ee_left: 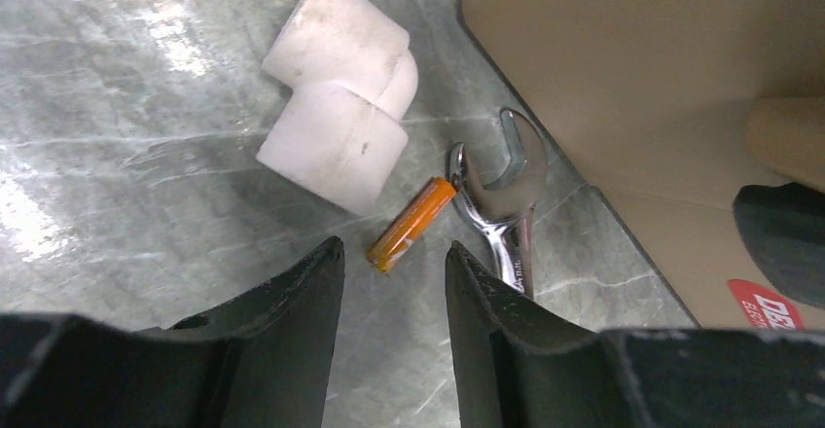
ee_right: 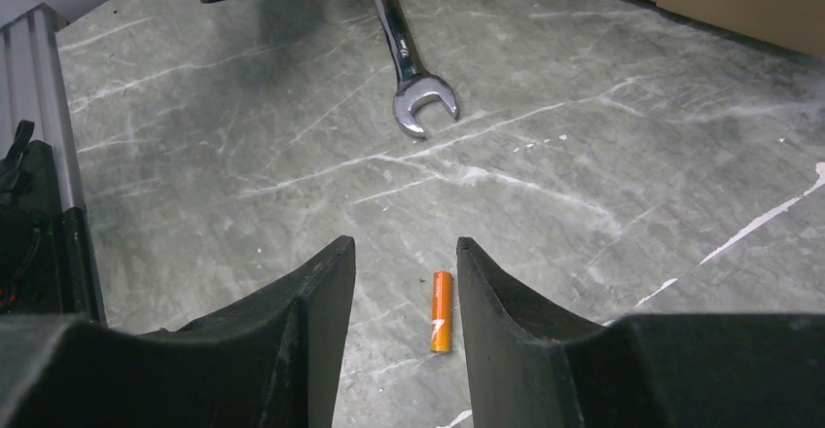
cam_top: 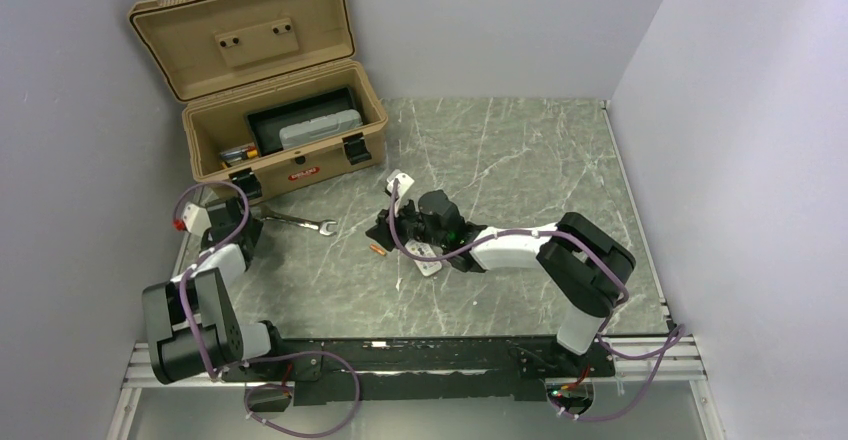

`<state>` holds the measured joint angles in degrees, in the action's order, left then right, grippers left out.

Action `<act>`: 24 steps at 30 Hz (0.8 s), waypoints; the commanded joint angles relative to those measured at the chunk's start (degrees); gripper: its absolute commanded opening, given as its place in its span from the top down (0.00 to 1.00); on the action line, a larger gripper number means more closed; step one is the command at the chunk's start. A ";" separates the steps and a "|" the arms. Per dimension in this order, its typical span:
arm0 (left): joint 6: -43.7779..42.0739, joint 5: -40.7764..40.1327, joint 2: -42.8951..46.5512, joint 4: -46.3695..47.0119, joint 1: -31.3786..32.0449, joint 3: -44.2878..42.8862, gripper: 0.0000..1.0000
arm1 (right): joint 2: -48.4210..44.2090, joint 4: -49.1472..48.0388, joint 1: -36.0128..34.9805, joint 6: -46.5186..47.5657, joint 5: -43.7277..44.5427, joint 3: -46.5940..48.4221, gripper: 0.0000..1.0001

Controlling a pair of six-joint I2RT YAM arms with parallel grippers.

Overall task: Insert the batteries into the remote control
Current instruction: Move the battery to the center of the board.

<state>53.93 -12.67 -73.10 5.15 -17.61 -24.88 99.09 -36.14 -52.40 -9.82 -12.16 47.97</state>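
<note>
Reaching fwd low, R end effector (ee_right: 403,245) hovers over battery (ee_right: 443,311), jaws apart.

Lit brightly and evenly from above; soft, faint shadows. Shows white glare on the table (ee_left: 58,204) at left in the left wrist view, shine on the wrench (ee_left: 506,190). Blurs slightly at the left end effector (ee_left: 394,246).

A grey-green, white-veined stone-patterned table top (cam_top: 520,160) is seen. At its far left an open tan plastic case (cam_top: 300,165) is set, and a chrome open-ended wrench (cam_top: 297,221) is laid before it. One slim orange battery (ee_left: 412,225) is found just beside the wrench's jaw, near a white plastic elbow fitting (ee_left: 336,97). A second orange battery (ee_right: 442,311) is laid near the middle, close to a slim white remote control (cam_top: 424,258).
</note>
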 commanded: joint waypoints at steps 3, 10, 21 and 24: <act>0.24 1.03 -1.35 1.50 -0.30 -3.28 0.53 | -0.94 -3.48 0.95 -1.59 -1.36 -0.81 0.54; -0.94 2.12 -3.43 1.10 -0.49 -5.39 0.54 | -1.00 -3.41 1.72 -1.86 -1.87 -0.68 0.54; -1.38 5.53 -6.92 -0.83 -0.80 -7.45 0.57 | -1.18 -3.52 3.07 -3.04 -3.10 -0.77 0.54; -1.65 6.58 -8.01 -1.48 -0.81 -8.04 0.58 | -1.38 -3.52 3.34 -3.18 -3.21 -0.92 0.54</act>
<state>53.10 -8.32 -79.83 4.60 -18.02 -30.89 99.09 -36.51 -49.65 -12.19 -14.09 47.20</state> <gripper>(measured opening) 0.427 0.456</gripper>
